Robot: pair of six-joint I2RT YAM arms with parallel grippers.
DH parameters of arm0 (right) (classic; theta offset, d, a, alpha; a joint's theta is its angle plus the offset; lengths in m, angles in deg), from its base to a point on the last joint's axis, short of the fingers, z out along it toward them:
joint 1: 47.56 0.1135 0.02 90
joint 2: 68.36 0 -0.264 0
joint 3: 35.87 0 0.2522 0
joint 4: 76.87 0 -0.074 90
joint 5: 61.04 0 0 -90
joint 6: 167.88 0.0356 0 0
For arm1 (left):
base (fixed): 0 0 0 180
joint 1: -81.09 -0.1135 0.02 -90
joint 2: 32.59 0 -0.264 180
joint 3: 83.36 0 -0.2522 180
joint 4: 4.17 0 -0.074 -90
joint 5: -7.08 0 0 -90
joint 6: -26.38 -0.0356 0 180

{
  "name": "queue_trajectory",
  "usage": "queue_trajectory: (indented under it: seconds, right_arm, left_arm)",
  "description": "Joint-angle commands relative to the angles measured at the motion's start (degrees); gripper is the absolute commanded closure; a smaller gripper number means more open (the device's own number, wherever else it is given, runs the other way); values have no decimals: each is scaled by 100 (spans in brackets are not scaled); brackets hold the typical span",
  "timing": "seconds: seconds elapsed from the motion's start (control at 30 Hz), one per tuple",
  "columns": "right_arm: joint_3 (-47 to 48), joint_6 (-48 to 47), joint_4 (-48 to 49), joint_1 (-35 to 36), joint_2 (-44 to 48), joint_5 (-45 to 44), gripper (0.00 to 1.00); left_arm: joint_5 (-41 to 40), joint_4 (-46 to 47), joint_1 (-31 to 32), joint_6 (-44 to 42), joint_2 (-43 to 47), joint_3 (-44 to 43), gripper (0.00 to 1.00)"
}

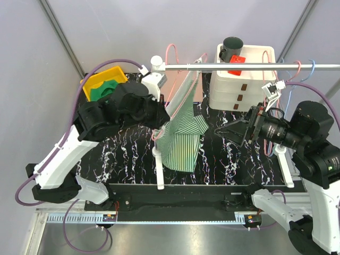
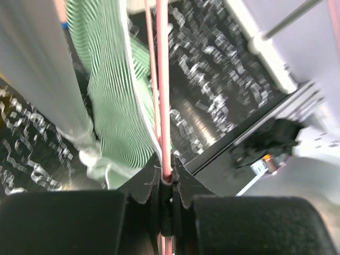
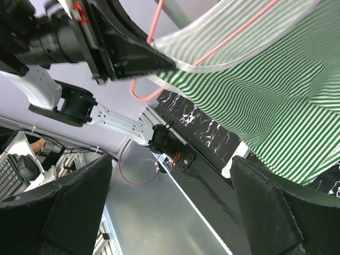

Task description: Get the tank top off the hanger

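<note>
The green-striped tank top hangs on a pink wire hanger held in the left jaws, above the black marbled surface. The left jaws are closed on the hanger's wire at the garment's left edge. In the left wrist view the striped cloth lies just left of the pinched wire, reaching down to the jaw tips. The right jaws stand wide open to the right of the tank top, pointed at it and clear of it. From the right wrist, the cloth fills the upper right, beyond the two spread fingers. A white drawer unit stands behind the rail.
</note>
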Motion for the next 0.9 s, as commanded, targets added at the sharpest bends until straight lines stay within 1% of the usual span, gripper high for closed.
queue_trajectory:
  seconds: [0.0,0.1,0.2,0.4,0.67,0.73,0.87]
  right_arm:
    - [-108,-225,252,-12,29,60,0]
    - [-73,-216,243,-12,38,34,0]
    - [-47,-224,234,-12,38,8,0]
    - [-90,-172,164,-12,99,-115,0]
    - [-372,-84,49,-12,223,-441,0]
    - [-407,-84,41,-12,214,-467,0]
    - [-424,-242,-21,-12,214,-520,0]
  left_arm:
    - [417,653,-26,13,-29,-814,100]
    - [567,575,-35,91,-363,-1324,100]
    - [646,478,-43,179,-688,-1537,100]
    - [857,153,-87,338,-961,-1476,100]
    - [875,-102,-96,303,-671,-976,100]
    - [1059,-94,-96,215,-478,-809,100]
    - [1077,-94,-87,66,22,-369,100]
